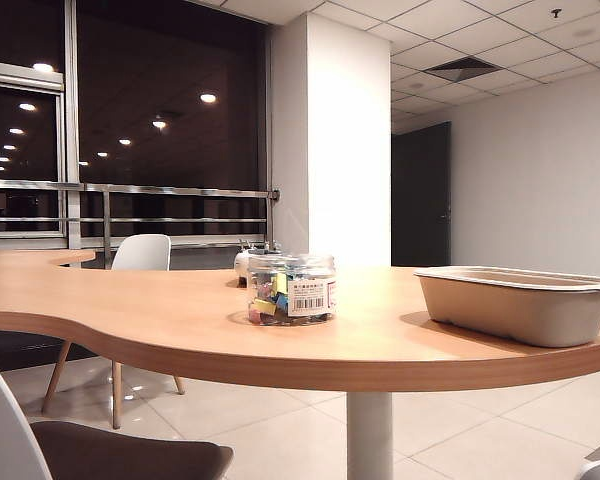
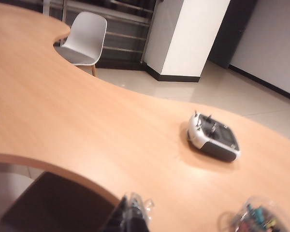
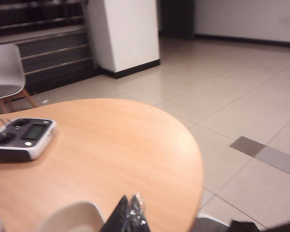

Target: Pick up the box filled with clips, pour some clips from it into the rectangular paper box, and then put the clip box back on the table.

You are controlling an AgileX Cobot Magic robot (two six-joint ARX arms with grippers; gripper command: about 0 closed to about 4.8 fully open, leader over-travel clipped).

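Both grippers shut & empty over the table, clip jar untouched

Ext view: the box filled with clips (image 1: 291, 289) stands upright on the table (image 1: 180, 320), mid-tabletop, the clips (image 1: 270, 295) showing through its clear wall, barcode label facing cam. The rectangular paper box (image 1: 515, 304) sits well apart to the right, near the table edge. White & grey device (image 1: 244, 262) peeks out just behind the jar. No arm visible in that view. Left wrist view: left gripper (image 2: 131, 217) has fingers pressed together, holding nothing, hanging above bare wood; jar rim at frame corner, blurred. Right wrist view: right gripper (image 3: 129, 216) also closed tight, empty, w/ the tray's pale rim just beside it; white chair (image 1: 140, 253) off behind the table
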